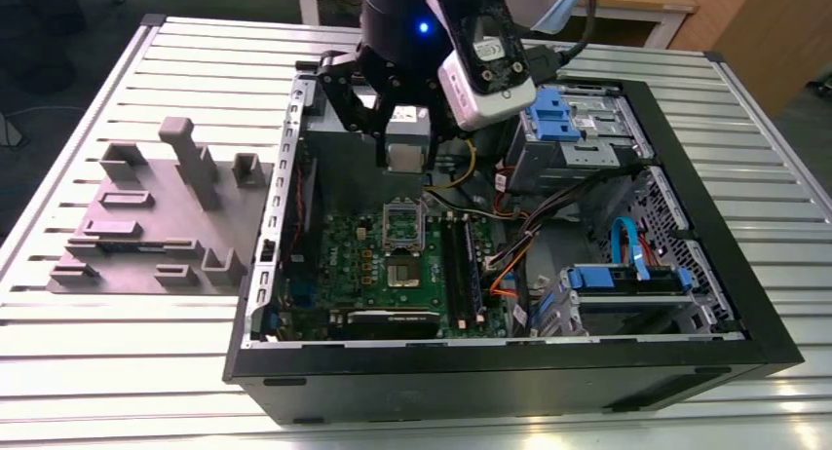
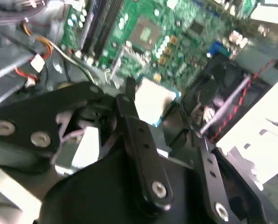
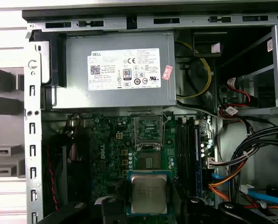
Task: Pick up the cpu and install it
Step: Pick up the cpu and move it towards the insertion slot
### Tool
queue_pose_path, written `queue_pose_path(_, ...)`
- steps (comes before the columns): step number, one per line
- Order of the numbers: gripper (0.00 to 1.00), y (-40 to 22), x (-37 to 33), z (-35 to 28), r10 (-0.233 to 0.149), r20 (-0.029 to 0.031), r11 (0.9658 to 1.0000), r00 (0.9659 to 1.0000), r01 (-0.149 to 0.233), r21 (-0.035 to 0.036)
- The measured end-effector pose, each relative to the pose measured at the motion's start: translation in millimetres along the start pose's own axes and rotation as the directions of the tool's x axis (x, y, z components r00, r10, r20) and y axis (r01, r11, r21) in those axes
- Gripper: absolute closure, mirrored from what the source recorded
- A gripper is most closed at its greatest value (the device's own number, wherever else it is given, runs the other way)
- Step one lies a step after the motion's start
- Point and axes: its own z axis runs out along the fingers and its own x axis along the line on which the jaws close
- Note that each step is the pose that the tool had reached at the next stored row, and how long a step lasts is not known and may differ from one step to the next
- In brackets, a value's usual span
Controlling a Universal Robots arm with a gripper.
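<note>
The gripper (image 3: pixel 149 207) pinches the cpu (image 3: pixel 149 192) by two opposite edges, suspended over the green motherboard (image 3: pixel 115 144) near its socket (image 3: pixel 149 161), inside the open computer case (image 1: pixel 728 304) on the worktop (image 1: pixel 131 353).

**Setting: robot test bench, lab or workshop**

The place reads as a robotics lab cell. A ribbed aluminium-profile table (image 1: pixel 117 372) carries everything. Directly below the hand (image 1: pixel 405 148) lies a desktop computer case (image 1: pixel 520 387), side panel off, with its motherboard (image 1: pixel 341 250), cabling and drive cages exposed. Beside the hand, toward the exterior view's left, sits a grey fixture block (image 1: pixel 143 226) with slots and posts. Beyond the hand are a pale wooden desk (image 1: pixel 637 0) and dark floor (image 1: pixel 53 51).
</note>
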Motion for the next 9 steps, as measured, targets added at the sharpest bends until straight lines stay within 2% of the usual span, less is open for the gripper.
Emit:
queue_pose_path(4,0.53,0.0,0.0,-0.1,0.000,0.0001,1.0000,1.0000,0.000,-0.0004)
queue_pose_path(6,0.53,0.2,0.0,-7.0,0.000,0.0001,1.0000,1.0000,0.000,-0.0003)
queue_pose_path(9,0.53,0.2,0.0,-7.0,0.000,0.0001,1.0000,1.0000,0.000,-0.0003)
